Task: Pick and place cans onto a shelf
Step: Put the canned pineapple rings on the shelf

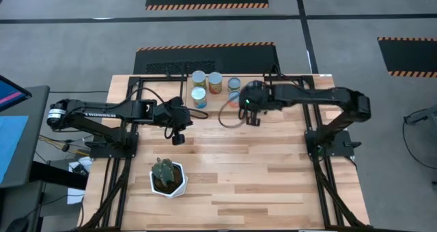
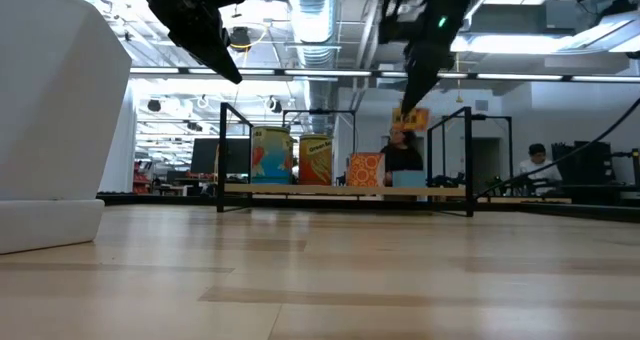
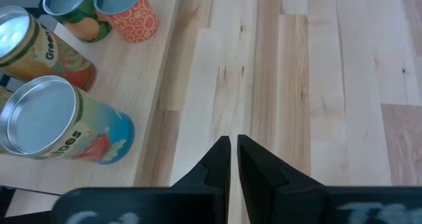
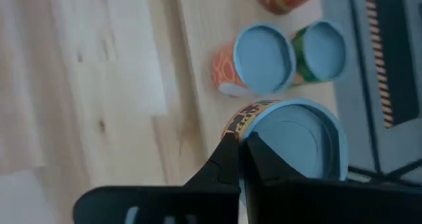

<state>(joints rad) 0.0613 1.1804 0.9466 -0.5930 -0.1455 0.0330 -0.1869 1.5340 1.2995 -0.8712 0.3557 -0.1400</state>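
Note:
Several cans (image 1: 215, 82) stand upright on their bases on the low light-wood shelf (image 1: 220, 106) at the table's far middle. They also show in the low view as cans (image 2: 315, 160) on the shelf (image 2: 340, 190). My left gripper (image 1: 179, 138) hangs shut and empty above the tabletop, near side of the shelf's left end; its wrist view shows cans (image 3: 56, 122) beside it. My right gripper (image 1: 252, 119) hangs shut and empty just near side of the shelf's right end. A blue-topped can (image 4: 297, 141) lies beyond its fingers.
A white hexagonal pot with a green cactus (image 1: 168, 177) stands toward the table's near left and fills the left of the low view (image 2: 45, 130). Bare tabletop (image 1: 273, 170) stretches across the near half. People (image 2: 400, 150) show in the room beyond.

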